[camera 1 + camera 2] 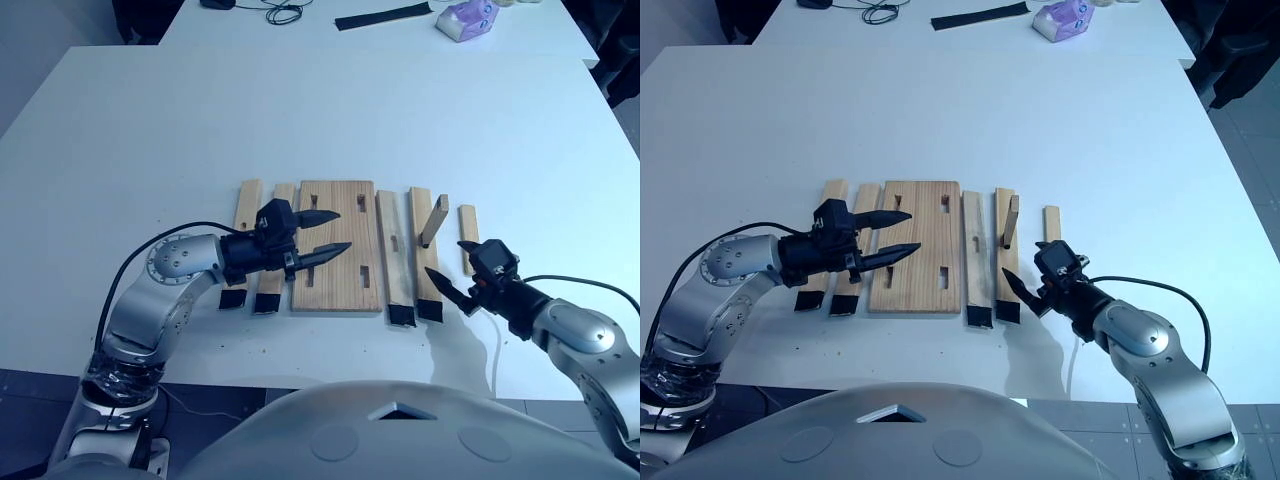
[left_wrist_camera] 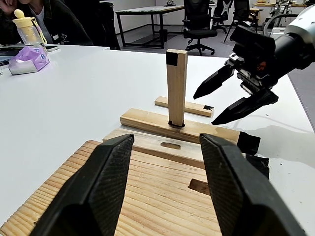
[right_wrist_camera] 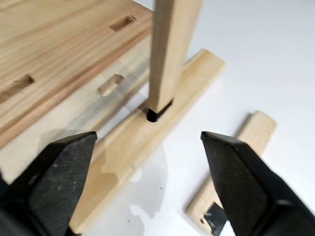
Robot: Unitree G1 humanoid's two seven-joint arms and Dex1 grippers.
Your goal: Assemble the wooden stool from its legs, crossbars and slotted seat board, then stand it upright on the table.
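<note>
Operator: Crossbar (image 1: pixel 433 222) stands upright in the slot of the rightmost leg (image 1: pixel 419 203). We judge seating it fully to be the step in hand. The right gripper (image 1: pixel 444 258) hangs spread and empty, just near of it.

Checker: Agreed. We grip the crossbar low, press straight down, and keep the leg flat. The left gripper (image 1: pixel 344 230), also spread and empty, hovers over the seat board (image 1: pixel 335 290); it could pin the leg.

Operator: Obstructions?

Checker: The second slotted leg (image 1: pixel 393 240) lies just beside on the left and the spare crossbar (image 1: pixel 467 235) on the right. Two legs (image 1: pixel 248 205) lie left of the board.
</note>
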